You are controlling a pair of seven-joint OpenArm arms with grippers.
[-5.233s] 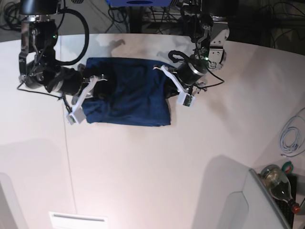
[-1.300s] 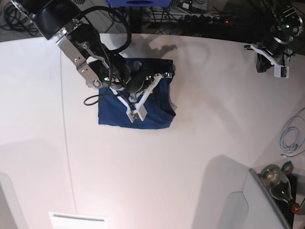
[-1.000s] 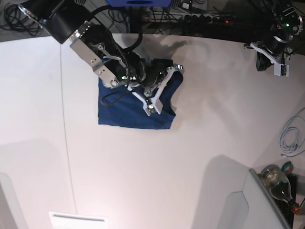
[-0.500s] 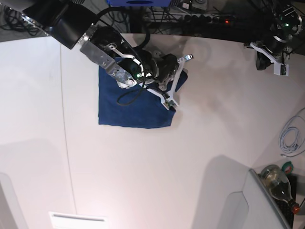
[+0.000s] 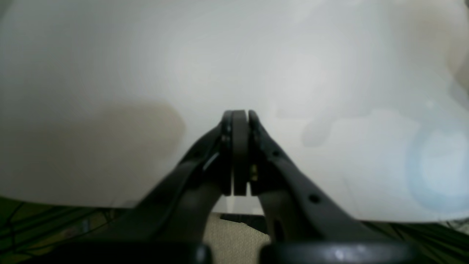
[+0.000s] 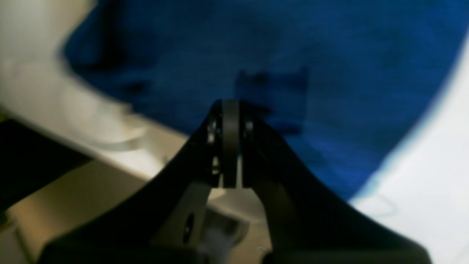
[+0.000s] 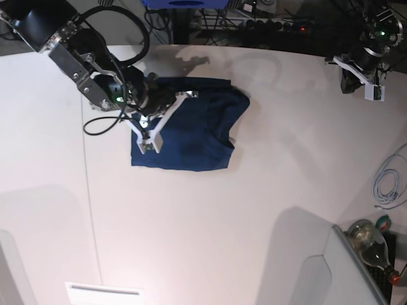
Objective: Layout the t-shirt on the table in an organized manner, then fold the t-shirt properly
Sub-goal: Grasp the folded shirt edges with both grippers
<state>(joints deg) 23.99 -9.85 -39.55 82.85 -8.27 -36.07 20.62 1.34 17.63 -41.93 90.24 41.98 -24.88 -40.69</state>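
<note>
The dark navy t-shirt [image 7: 197, 127] lies folded into a rough rectangle on the white table [image 7: 222, 222], with its right edge slightly bunched. My right gripper [image 7: 151, 143] hovers over the shirt's left part, jaws shut with nothing between them. In the right wrist view its closed fingertips [image 6: 231, 110] point at blue cloth [image 6: 293, 73] near a table edge. My left gripper [image 7: 374, 94] is far off at the table's back right corner. The left wrist view shows it shut [image 5: 236, 117] and empty above bare white tabletop [image 5: 329, 73].
A thin dark seam [image 7: 89, 190] runs down the table's left side. A white cable [image 7: 386, 181] lies at the right edge, with a glass bottle [image 7: 372, 244] and a grey panel [image 7: 346, 270] at the bottom right. A white slab [image 7: 105, 293] sits at the bottom left.
My right arm swept over the shirt toward its right edge, then swung back to the left part. The shirt's right edge now bulges out a little. The left arm has moved away to the back right.
</note>
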